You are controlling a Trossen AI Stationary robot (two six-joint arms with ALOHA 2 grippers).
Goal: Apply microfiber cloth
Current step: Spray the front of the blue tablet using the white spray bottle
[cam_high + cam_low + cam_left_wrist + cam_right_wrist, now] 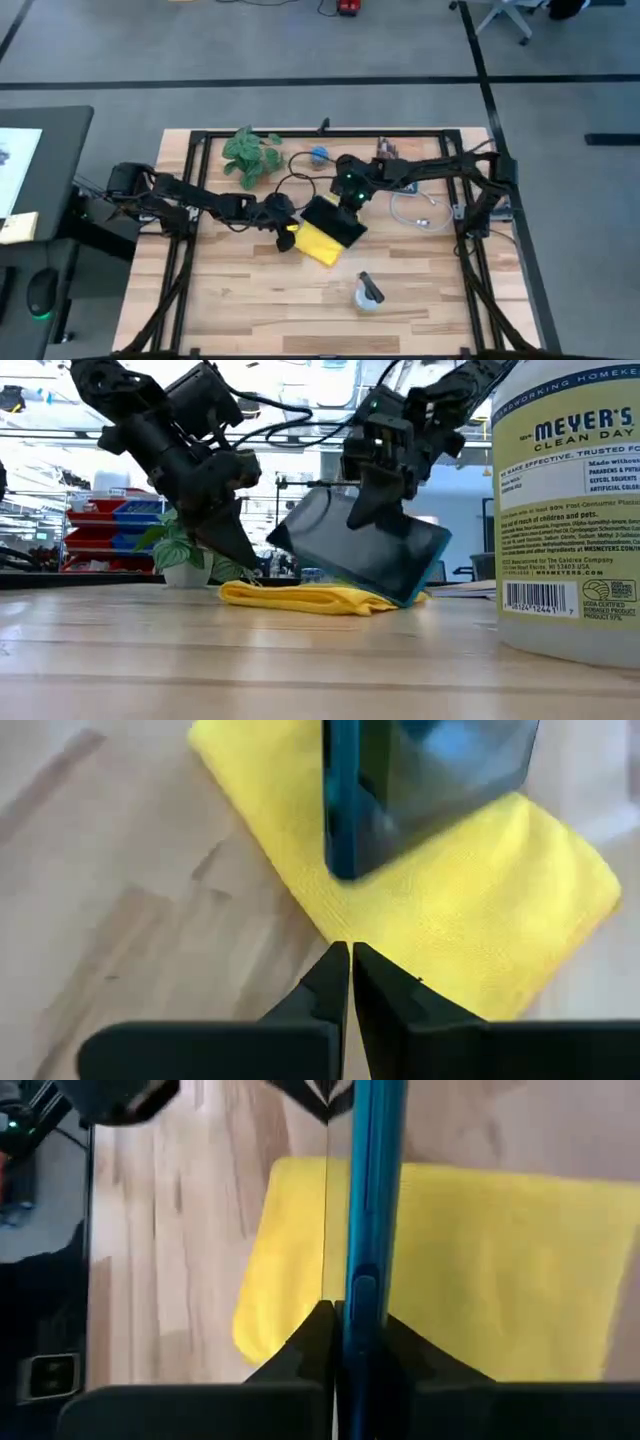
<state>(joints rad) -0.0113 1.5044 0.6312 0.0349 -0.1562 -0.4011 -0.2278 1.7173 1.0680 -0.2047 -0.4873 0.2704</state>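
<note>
R pincer (pixel 385 485) clamped on tablet, L pincer (pixel 350 982) shut at cloth edge; wipe looks barely begun.

R pincer: jaws pinched tight on the tablet (pixel 365 550) edge, holding it tilted w/ its low corner resting on the cloth (pixel 305 597); in the R wrist view the blue-edged slab runs straight out from betw. the fingers. L pincer: fingers together w/ only a hairline gap, tips down at the near edge of the cloth; can't tell if any fabric is caught betw. them. Cloth lies flat-ish on the worktop (pixel 250 300) mid-table, partly under the tablet, not yet lifted or rubbed over the screen. Judging by that: tablet raised = done; left = get a grip on the cloth and wipe the screen. Spray bottle (pixel 368 292) stands apart, nearer the front; plant (pixel 250 155) at the back.
</note>
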